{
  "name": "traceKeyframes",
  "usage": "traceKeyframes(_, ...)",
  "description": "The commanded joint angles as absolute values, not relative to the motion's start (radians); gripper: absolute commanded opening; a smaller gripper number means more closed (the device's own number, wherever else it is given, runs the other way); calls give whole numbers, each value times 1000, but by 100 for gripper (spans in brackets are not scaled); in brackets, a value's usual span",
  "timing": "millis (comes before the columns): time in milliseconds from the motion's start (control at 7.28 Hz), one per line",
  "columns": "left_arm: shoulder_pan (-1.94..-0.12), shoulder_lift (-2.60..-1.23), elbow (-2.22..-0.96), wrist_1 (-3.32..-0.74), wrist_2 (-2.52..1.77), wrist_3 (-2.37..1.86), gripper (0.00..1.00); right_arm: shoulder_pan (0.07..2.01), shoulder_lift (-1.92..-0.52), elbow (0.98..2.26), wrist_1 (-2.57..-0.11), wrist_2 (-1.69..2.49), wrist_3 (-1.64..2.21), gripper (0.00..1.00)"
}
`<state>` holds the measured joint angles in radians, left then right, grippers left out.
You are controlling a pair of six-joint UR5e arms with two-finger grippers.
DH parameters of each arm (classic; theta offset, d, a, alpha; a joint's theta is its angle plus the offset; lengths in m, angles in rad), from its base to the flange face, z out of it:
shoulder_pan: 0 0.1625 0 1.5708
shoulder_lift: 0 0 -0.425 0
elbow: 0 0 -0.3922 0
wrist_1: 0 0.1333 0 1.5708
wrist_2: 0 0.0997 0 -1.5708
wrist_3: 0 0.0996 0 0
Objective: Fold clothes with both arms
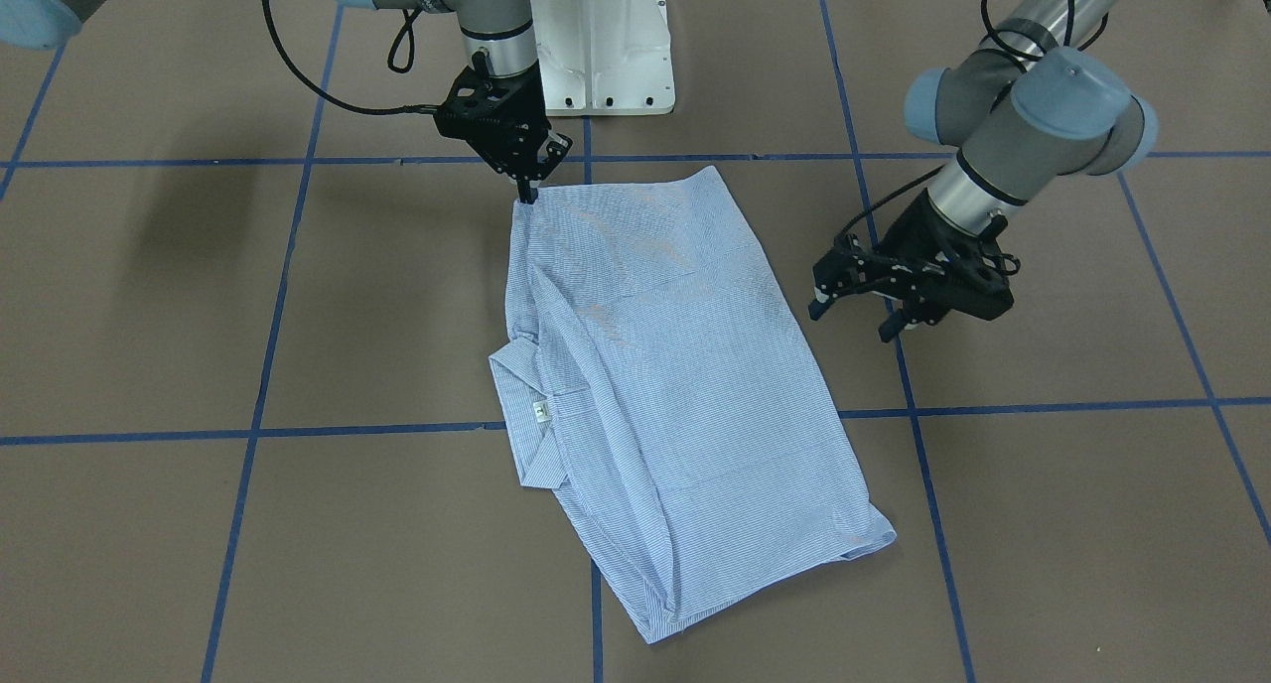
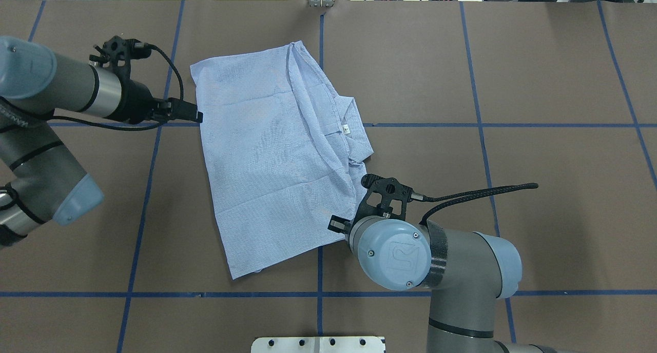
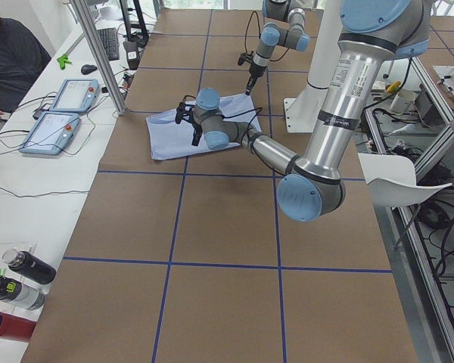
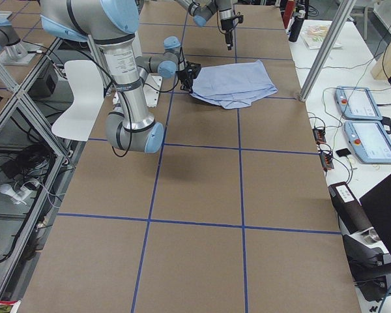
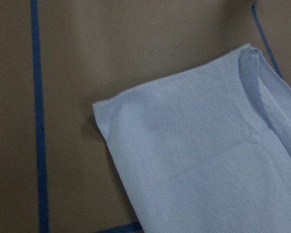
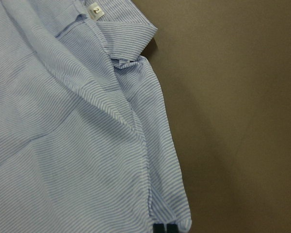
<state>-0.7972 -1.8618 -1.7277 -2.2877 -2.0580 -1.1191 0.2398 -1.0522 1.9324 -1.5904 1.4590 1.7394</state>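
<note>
The light blue striped shirt [image 1: 685,385] is seen lying folded into a rough rectangle at the middle of the counter [image 1: 1072,524], with its collar [image 1: 521,385] and small label [image 1: 541,412] turned up along one long edge. The right gripper [image 1: 527,195] holds up off the counter the corner at the base's end of that collar edge, and in the right wrist view its fingers are drawn together on the hem. The left gripper [image 1: 848,325] is poised beside the opposite long edge, jaws spread wide, just apart from the cloth
</note>
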Motion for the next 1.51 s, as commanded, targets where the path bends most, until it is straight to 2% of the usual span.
traceKeyframes(0,-637,-1731,-1917,-2284,-1921,-1320,100,239,-1052,1931,-1591,1459,1740,0)
traceKeyframes(275,-502,-1713,-1950,-2248,-1746,-1480,100,241,-1052,1931,-1591,1459,1740,0)
traceKeyframes(550,-421,-1724,-1968,-2085,-1698,-1483,100,244,-1052,1931,-1591,1459,1740,0)
traceKeyframes(825,-356,-1735,-1970,-2076,-1667,-1555,100,244,-1052,1931,-1591,1459,1740,0)
traceKeyframes(1237,-279,-1816,-1962,-1959,-1661,-1617,100,245,-1052,1934,-1591,1459,1740,0)
traceKeyframes(1374,-237,-1821,-1957,-1954,-1658,-1635,93,245,-1052,1933,-1591,1457,1740,0)
